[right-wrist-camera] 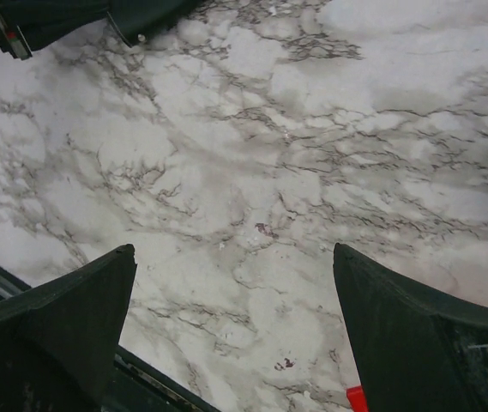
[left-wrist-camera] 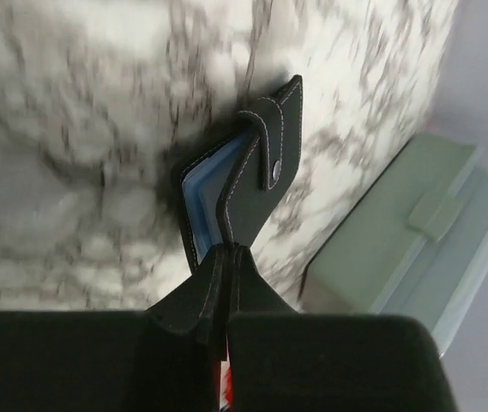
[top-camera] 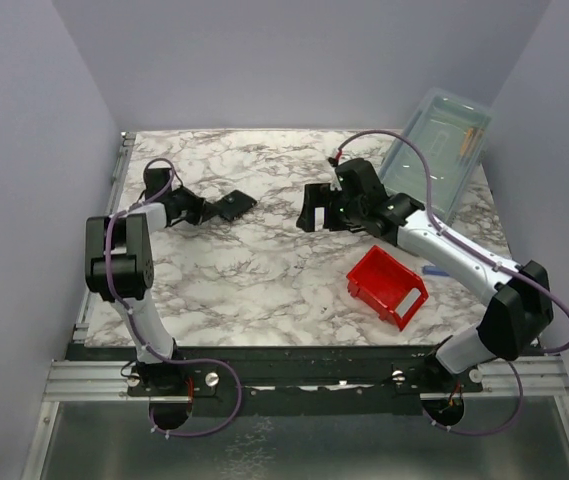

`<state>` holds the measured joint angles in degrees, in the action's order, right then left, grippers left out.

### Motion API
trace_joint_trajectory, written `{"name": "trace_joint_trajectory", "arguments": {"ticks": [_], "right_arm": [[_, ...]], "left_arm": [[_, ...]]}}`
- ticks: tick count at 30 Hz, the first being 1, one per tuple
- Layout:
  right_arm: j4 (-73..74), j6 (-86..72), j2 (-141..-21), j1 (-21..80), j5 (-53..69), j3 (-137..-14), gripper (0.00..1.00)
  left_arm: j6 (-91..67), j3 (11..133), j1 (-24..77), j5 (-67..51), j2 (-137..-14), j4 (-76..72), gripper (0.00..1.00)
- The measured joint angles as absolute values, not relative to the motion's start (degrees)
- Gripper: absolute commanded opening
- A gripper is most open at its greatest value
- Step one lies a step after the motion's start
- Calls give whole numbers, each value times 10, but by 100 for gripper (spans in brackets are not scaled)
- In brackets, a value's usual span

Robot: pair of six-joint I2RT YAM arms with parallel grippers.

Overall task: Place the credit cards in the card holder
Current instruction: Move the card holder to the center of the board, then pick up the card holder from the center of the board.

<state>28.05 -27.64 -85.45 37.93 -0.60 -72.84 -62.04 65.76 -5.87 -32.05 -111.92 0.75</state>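
1. Marble table (top-camera: 264, 290), clear lidded box (top-camera: 434, 150) at its far right corner, red bin (top-camera: 387, 285) near right.
2. My right gripper (right-wrist-camera: 233, 253) gapes empty over mid-table.
3. My left gripper (left-wrist-camera: 226, 262) clamps the card holder (left-wrist-camera: 248, 184), far left; holder steadied, I judge, my right must next fetch the credit cards, unseen.

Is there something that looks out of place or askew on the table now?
The clear box at the far right corner stands flat but turned at an angle. The card holder gapes half open, pinched at one edge by the left claw. The red bin sits turned askew.
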Motion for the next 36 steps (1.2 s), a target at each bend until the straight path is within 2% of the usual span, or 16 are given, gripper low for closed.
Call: {"name": "trace_joint_trajectory", "arguments": {"ticks": [4, 10, 14, 20, 23, 27, 31, 36], "right_arm": [[245, -249, -893, 379, 51, -728, 100], [218, -222, -936, 379, 105, -721, 99], [188, -222, -960, 379, 141, -716, 90], [144, -234, -1010, 381, 178, -708, 69], [131, -253, -1035, 383, 184, -708, 65], [95, -288, -1050, 392, 184, -684, 60], [59, -333, -1064, 406, 172, -661, 50], [-10, -374, -1067, 416, 148, -618, 40]], "left_arm": [[-549, 585, -30, -329, -1030, 55, 0], [-415, 568, 68, -309, -983, 161, 0], [-338, 573, 122, -279, -980, 237, 0], [-295, 621, 147, -185, -997, 327, 54], [-294, 627, 143, -149, -988, 344, 70], [-311, 611, 142, -145, -945, 345, 79], [-359, 543, 140, -189, -871, 313, 85], [-455, 435, 139, -250, -801, 241, 87]]}}
